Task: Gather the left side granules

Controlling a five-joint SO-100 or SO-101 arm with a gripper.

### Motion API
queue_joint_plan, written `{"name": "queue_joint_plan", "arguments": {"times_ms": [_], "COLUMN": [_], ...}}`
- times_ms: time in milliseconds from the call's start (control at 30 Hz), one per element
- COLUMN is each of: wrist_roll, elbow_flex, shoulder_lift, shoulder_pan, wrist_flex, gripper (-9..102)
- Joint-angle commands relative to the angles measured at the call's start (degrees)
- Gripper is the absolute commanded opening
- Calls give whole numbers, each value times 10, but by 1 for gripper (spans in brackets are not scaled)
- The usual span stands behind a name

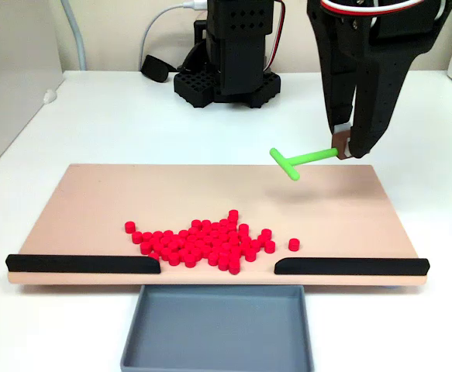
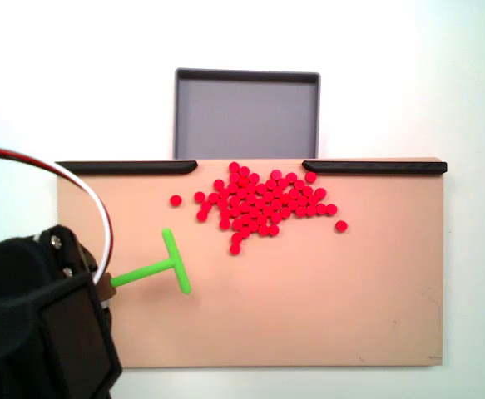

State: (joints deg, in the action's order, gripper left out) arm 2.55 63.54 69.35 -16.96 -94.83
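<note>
Many red granules (image 1: 204,242) lie heaped on the tan board (image 1: 101,205) near its front edge, with one stray pellet (image 1: 294,244) to their right in a fixed view. From above, the granules (image 2: 267,205) sit just below the gap between the black rails, one stray (image 2: 175,200) at their left and another (image 2: 341,226) at their right. My gripper (image 1: 345,148) is shut on the stem of the green T-shaped tool (image 1: 296,163), held above the board's far right part. In the view from above the gripper (image 2: 106,285) is at the board's left edge, the tool (image 2: 163,265) pointing right.
Two black rails (image 1: 82,263) (image 1: 351,266) line the board's front edge with a gap between them. A grey tray (image 1: 218,329) sits below that gap. The arm's black base (image 1: 229,74) and a cable stand behind the board on the white table.
</note>
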Motion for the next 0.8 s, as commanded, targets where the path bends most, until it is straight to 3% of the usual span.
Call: {"name": "queue_joint_plan", "arguments": {"times_ms": [0,267,767], "wrist_roll": [54,146,203], "elbow_flex": [-40,-69,-136], "shoulder_lift": [-4,-46,-115], "shoulder_pan": [-12,-30,-19], "wrist_flex": [4,8,61], "gripper": [0,0,0]}}
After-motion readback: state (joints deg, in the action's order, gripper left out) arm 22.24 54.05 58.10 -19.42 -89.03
